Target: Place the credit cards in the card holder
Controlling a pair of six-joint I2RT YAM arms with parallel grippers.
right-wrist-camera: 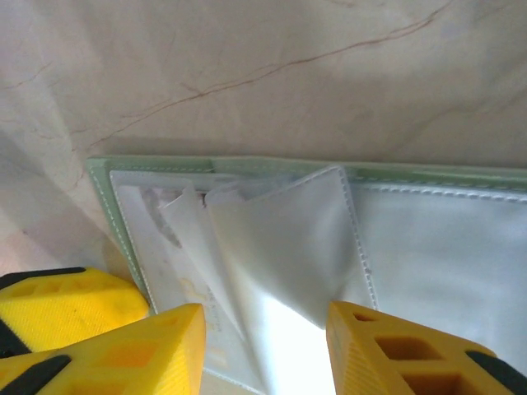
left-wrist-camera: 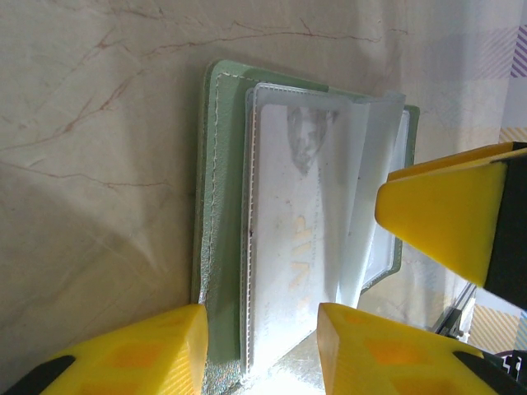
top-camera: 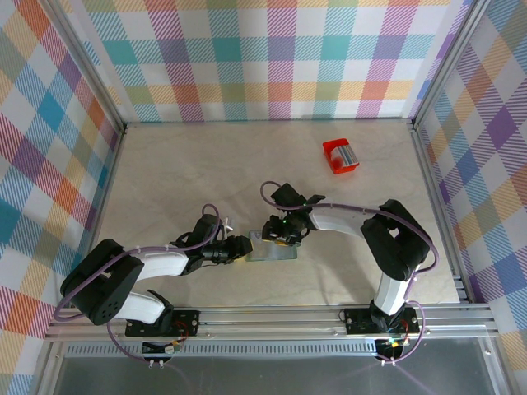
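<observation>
The card holder (top-camera: 272, 251) lies open on the table between my two grippers, grey-green with clear inner sleeves. In the left wrist view its green cover (left-wrist-camera: 218, 206) shows, and a pale credit card (left-wrist-camera: 296, 230) with faint gold letters sits inside a sleeve. My left gripper (left-wrist-camera: 263, 322) is open, its jaws over the holder's near end. My right gripper (right-wrist-camera: 263, 325) is open above the sleeves, and one clear sleeve (right-wrist-camera: 288, 247) stands up between its jaws. The same card (right-wrist-camera: 156, 239) lies under the sleeves at the left of the holder (right-wrist-camera: 247, 164).
A small red box (top-camera: 340, 155) with something grey in it stands at the back right. Checkered walls and metal rails enclose the table. The two grippers, left (top-camera: 245, 247) and right (top-camera: 284, 233), are close together over the holder.
</observation>
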